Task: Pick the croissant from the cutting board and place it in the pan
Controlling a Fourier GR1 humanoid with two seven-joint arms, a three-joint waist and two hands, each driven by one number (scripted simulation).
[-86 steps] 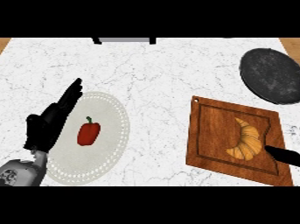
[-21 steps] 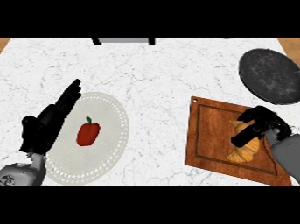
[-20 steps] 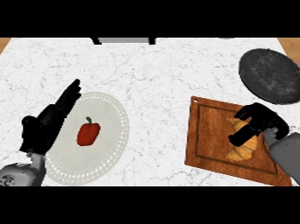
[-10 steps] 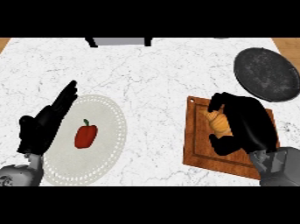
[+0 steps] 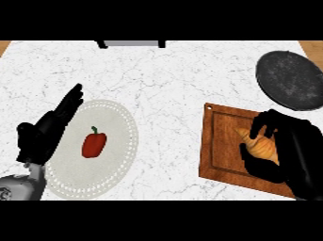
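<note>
The croissant (image 5: 262, 147) is held in the right hand above the wooden cutting board (image 5: 223, 146), which occupies the 4 o'clock area of the white marble surface (image 5: 171, 80). The right hand (image 5: 299, 150) covers the croissant from the right side — its fingers (image 5: 260, 126) curl over the top end and around the lower end, enclosing the pastry.

The dark round pan (image 5: 292, 80) sits at 2 o'clock, just beyond the far right corner of the board, apart from it.

At 8 o'clock, a white plate (image 5: 115, 136) with a dotted rim carries a red bell pepper (image 5: 93, 144) near its centre. The left hand (image 5: 49, 129) rests at the plate's left edge — fingers straight, pointing toward 1 o'clock, holding nothing.
</note>
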